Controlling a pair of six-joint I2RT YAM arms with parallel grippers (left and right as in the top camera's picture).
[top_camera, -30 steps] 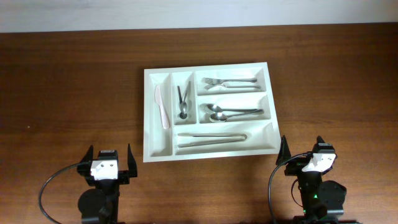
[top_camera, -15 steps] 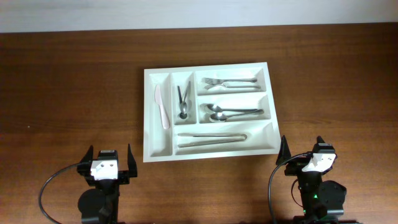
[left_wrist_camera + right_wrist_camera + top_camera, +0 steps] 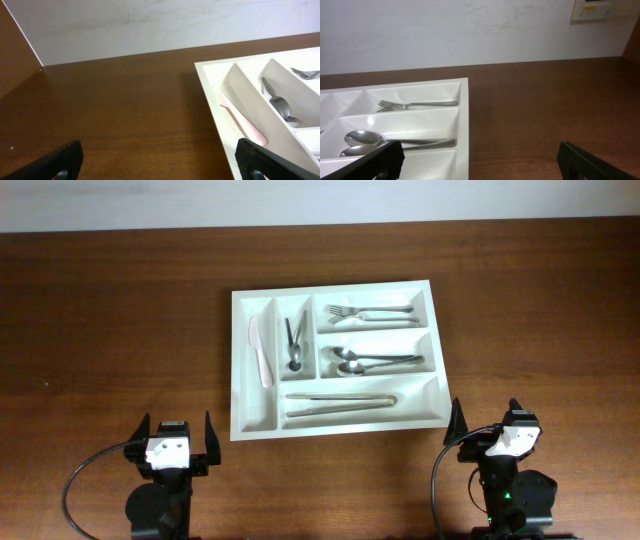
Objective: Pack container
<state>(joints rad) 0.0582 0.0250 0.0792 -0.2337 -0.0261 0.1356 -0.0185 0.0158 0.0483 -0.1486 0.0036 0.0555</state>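
The white container [image 3: 240, 365] lies in the middle of the table, with five compartments. It holds a pale pink knife [image 3: 260, 352], small dark-handled utensils [image 3: 296, 342], forks [image 3: 368, 312], spoons [image 3: 372, 362] and long tongs [image 3: 340, 404]. My left gripper [image 3: 174, 438] is open and empty at the near left, short of the container's corner. My right gripper [image 3: 488, 426] is open and empty at the near right. The left wrist view shows the container's left side [image 3: 212, 95] with the knife [image 3: 240, 120]. The right wrist view shows its right side [image 3: 463, 130] with a fork [image 3: 415, 105] and spoons [image 3: 380, 139].
A white wall [image 3: 445, 30] runs behind the table's far edge. A wall panel [image 3: 600, 7] shows at the upper right of the right wrist view. Bare brown wood [image 3: 110, 330] lies on both sides of the container.
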